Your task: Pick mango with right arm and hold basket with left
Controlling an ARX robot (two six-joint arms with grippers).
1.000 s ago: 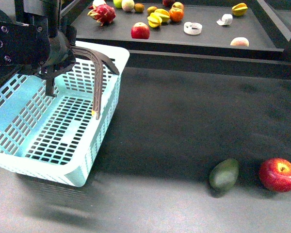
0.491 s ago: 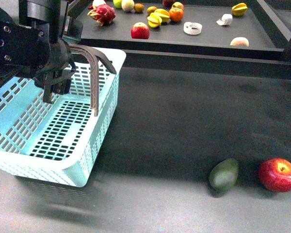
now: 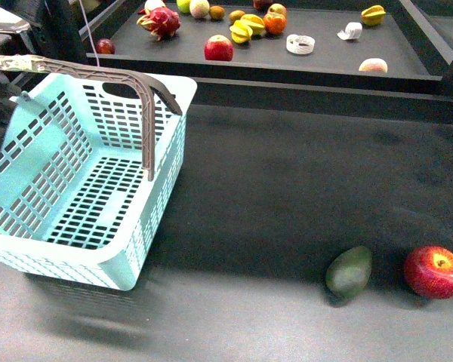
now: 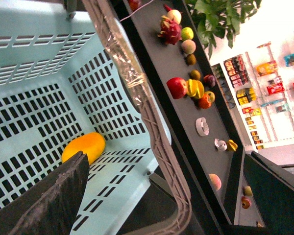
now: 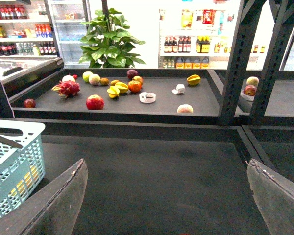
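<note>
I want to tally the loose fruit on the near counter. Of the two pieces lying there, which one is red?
The red apple, at the counter's far right. Its neighbour, just to its left, is a dark green avocado-like fruit, oval and duller, lying apart from the apple.

Dark counter (image 3: 287, 196); stocked shop shelves (image 5: 206, 44); potted plant (image 5: 110, 41); bright light.

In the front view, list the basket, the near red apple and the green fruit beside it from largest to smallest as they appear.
1. basket
2. near red apple
3. green fruit
</note>
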